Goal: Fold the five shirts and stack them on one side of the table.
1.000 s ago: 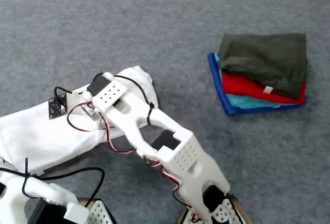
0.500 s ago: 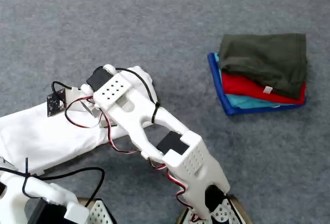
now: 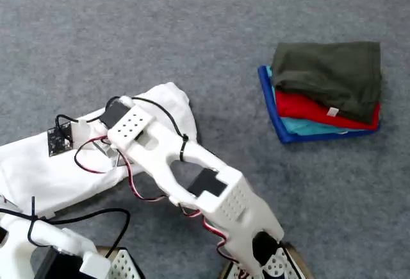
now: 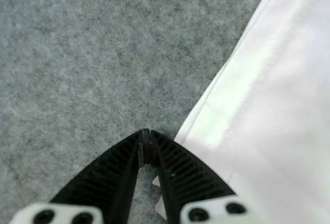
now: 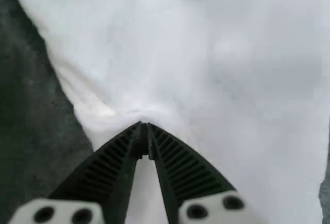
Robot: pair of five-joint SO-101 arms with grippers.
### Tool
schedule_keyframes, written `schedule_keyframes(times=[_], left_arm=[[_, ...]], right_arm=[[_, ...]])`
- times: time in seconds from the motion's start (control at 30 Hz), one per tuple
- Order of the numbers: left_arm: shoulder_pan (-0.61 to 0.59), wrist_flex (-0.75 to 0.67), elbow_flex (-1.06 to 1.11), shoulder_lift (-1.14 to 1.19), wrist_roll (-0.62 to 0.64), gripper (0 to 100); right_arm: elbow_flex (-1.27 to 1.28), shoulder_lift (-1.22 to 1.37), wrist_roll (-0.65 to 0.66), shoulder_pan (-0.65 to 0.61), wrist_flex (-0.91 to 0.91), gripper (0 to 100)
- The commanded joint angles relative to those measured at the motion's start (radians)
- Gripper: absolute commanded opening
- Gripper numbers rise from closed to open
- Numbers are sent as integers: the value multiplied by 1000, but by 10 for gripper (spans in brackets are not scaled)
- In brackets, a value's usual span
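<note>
The right arm (image 3: pixel 221 197) was built of white printed plastic links. Two of them were dotted with grids of small round holes, and black servo blocks sat between the links. Red and black wires looped along its underside. A thin black cable curled toward a small dark circuit board (image 3: pixel 59 141) at its ten o'clock end. The left arm (image 3: pixel 64 247), at seven o'clock in the high view, was white too, with a black cable arching over it. The left gripper (image 4: pixel 145 147) and right gripper (image 5: pixel 143 140) had black ribbed fingers tapering to points, on white mounts with dark round screw holes.
</note>
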Motion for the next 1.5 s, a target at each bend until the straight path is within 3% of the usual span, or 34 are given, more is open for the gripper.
schedule_keyframes(times=[0.0, 0.33, 0.63, 0.7, 0.83, 0.97, 1.1, 1.33, 1.47], left_arm=[[5, -14, -6, -21, 2, 19], [5, -14, -6, -21, 2, 19], [2, 0, -20, -25, 2, 19], [-2, 101, -101, -36, -23, 19], [26, 442, -377, -47, -89, 19], [55, 615, -631, -8, -84, 43], [55, 704, -809, 131, -91, 152], [115, 761, -933, 447, -163, 160], [146, 700, -921, 513, -166, 161]], right_arm=[[-13, 31, -8, 21, -49, 2], [-174, -88, -6, 16, 209, 2], [-222, -206, -63, 65, 224, 2], [-234, -262, -87, 105, 230, 2], [-234, -343, -87, 174, 281, 2], [-234, -364, -89, 208, 348, 2], [-234, -366, -95, 211, 423, 2], [-232, -363, -91, 202, 457, 2], [-232, -367, -95, 196, 457, 2]])
